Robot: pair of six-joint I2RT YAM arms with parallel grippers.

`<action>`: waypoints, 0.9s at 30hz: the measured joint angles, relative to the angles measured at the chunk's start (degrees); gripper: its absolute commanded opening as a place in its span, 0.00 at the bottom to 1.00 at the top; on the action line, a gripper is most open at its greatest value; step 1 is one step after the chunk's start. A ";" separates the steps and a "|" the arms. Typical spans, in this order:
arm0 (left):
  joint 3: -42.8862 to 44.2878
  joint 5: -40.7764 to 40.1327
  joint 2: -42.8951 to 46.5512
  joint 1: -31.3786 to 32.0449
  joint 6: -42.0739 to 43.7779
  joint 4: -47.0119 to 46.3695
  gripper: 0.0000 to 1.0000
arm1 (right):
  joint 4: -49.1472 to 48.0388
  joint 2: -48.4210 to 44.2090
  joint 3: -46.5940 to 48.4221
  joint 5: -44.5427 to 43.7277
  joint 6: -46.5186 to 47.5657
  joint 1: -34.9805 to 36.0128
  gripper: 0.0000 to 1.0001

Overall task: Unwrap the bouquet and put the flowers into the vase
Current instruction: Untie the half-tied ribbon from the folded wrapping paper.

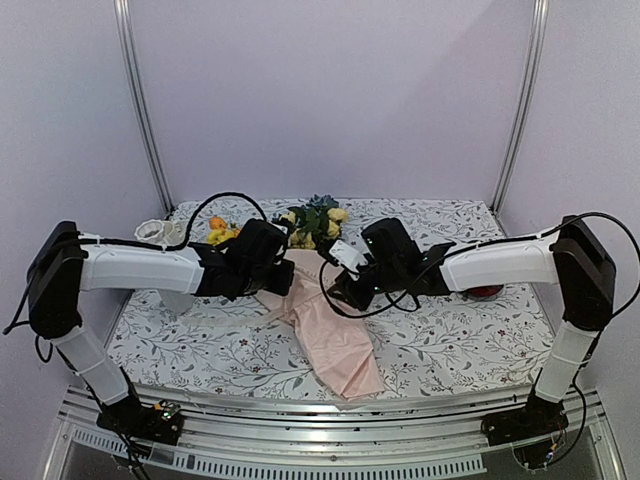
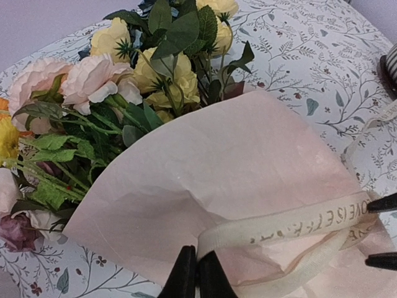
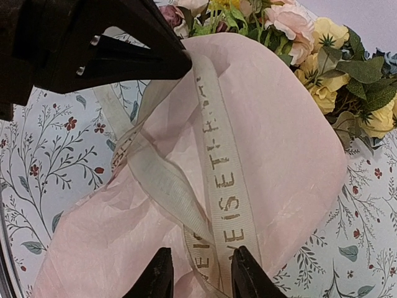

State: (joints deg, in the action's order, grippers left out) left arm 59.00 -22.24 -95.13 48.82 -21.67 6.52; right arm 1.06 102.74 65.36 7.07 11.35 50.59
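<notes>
On the flower-printed table (image 1: 470, 340), the bouquet (image 1: 330, 330) lies between the arms, the left gripper (image 2: 196, 273) pinched shut, apparently on its cream ribbon (image 3: 220, 174), the right gripper (image 3: 201, 276) astride the same strand, jaws narrowly apart. Untying it cleanly likely means gripping firmly and pulling along the ribbon while the left anchors; gold lettering includes "IS".

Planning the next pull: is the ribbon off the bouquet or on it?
On: the ribbon lies looped across the pink wrapping paper.
</notes>
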 measured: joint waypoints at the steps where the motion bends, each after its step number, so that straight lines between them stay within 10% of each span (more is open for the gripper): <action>1: 0.15 0.20 -0.20 -0.17 0.02 -0.04 0.06 | 0.37 0.44 0.44 0.13 0.04 0.00 0.33; 27: 0.55 2.32 -1.03 -0.74 0.09 -0.26 0.05 | 6.29 5.51 6.97 0.37 1.46 0.00 0.26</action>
State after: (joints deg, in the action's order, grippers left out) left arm 59.55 -19.92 -96.16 48.07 -21.58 6.26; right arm 7.35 108.25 72.34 7.44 12.82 50.59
